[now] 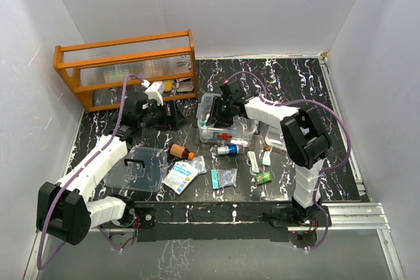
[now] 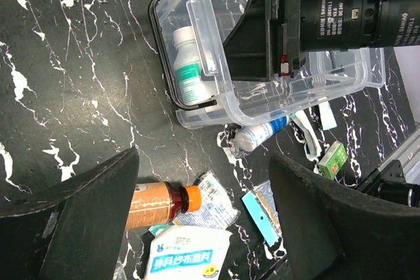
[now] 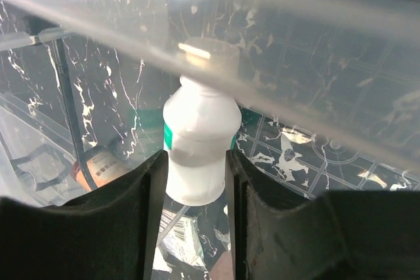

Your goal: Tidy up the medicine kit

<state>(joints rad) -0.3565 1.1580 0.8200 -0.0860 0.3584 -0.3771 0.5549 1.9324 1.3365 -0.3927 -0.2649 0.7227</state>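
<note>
On the black marble table (image 1: 308, 83), the right gripper (image 3: 195, 159) pinches a white bottle (image 3: 197, 126) inside the medicine kit (image 1: 243, 138), while the left gripper (image 2: 203, 157) hangs wide open.

The medicine kit (image 1: 223, 130) stands mid-table. In its left end a bottle (image 2: 188, 63) sits clasped in the right pincer (image 3: 195, 168). The rack (image 1: 128, 67) occupies the far left corner. The lid (image 1: 138, 168) lies toward the near left corner, a flask (image 1: 182, 152) between lid and kit. A tube (image 1: 227, 150) lies just before the kit, and packets (image 1: 181, 176) lie along the near edge.
</note>
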